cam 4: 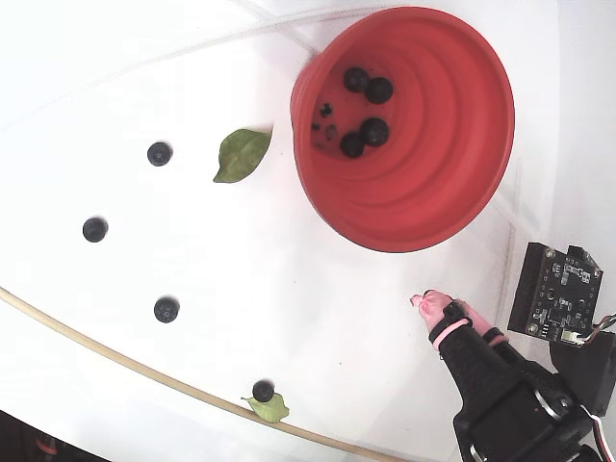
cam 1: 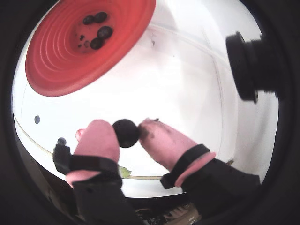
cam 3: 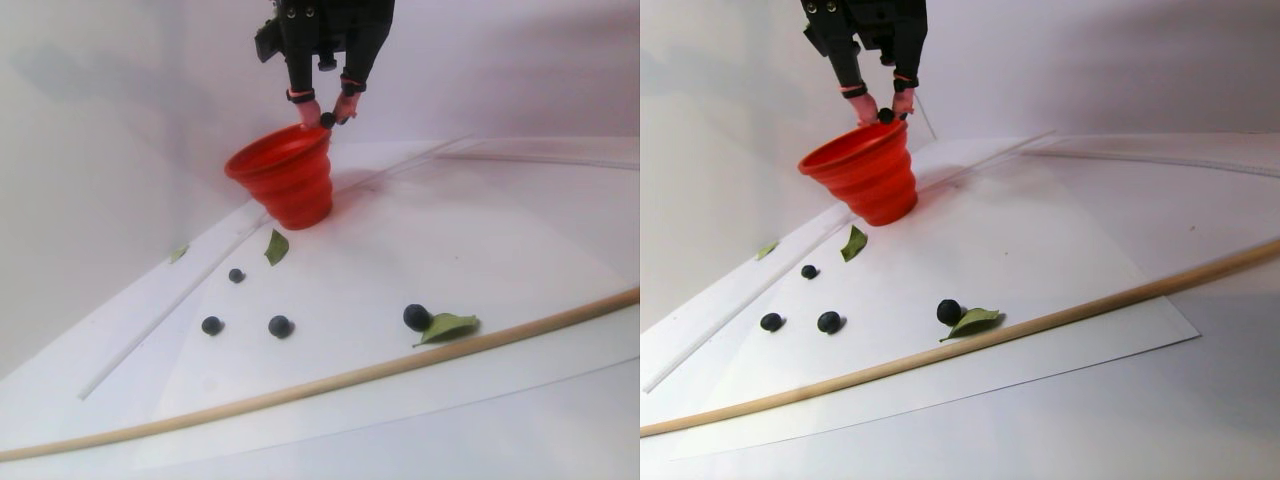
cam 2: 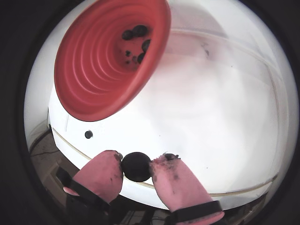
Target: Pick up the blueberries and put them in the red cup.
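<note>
**Berry pinched beside the cup**

Pink rubber-covered fingertips (cam 1: 98, 138) of the black two-finger gripper (cam 1: 125, 133) fill the foreground of both wrist views, pressed from either side onto one small round dark blueberry (cam 2: 136, 166), which sits squarely between them. Dark juice stains mark the pink pads (cam 2: 166, 176) near the berry.

Beyond the gripper stands the large red collapsible cup with stepped rings inside (cam 1: 56, 61), upright on the white sheet (cam 1: 178, 79). In the stereo pair view the gripper (cam 3: 327, 119) hangs off the surface, close to the cup's rim (cam 3: 262, 160) on its right side as that view shows it; whether the berry is over the opening or just outside it cannot be told. The fixed view shows the fingertips (cam 4: 430, 305) outside the cup's rim (cam 4: 404, 236), toward the lower right.

Four blueberries (cam 4: 374, 131) lie on the cup's bottom, with some dark specks beside them. Four more loose blueberries (cam 4: 166, 309) rest on the sheet, well apart from the cup; one (cam 4: 263, 391) touches a small green leaf (cam 4: 273, 410) near a thin wooden rod (cam 4: 115, 358). Another green leaf (cam 4: 241, 152) lies just left of the cup in the fixed view
</note>
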